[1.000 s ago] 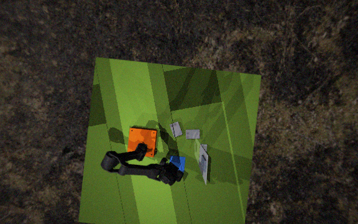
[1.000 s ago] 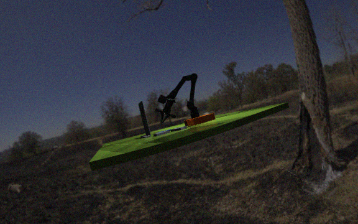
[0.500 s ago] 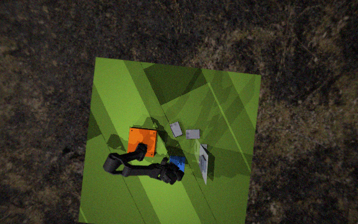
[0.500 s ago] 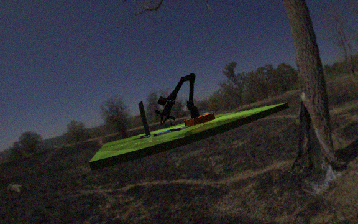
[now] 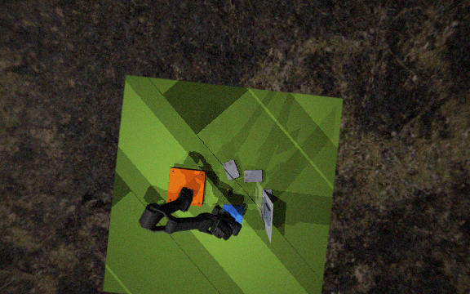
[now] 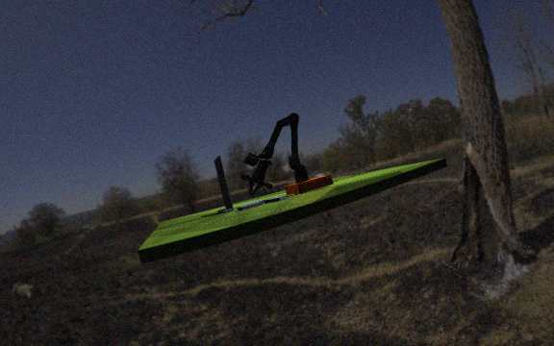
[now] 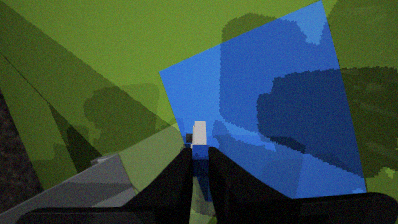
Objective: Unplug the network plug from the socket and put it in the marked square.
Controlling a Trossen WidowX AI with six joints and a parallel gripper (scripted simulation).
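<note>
My gripper is shut on the plug, a small piece with a whitish front and a blue body between the fingertips in the wrist view. The gripper points down and holds the plug above the table, clear of the panel. The marked square is a blue patch on the green table; in the wrist view the plug shows against its left edge. The upright panel stands beyond the square. The plug's tab cannot be made out, and the arm covers part of the square in the top view.
Two flat grey plates lie on the green table beside the square and the panel. The arm's orange base plate is on the other side of the square.
</note>
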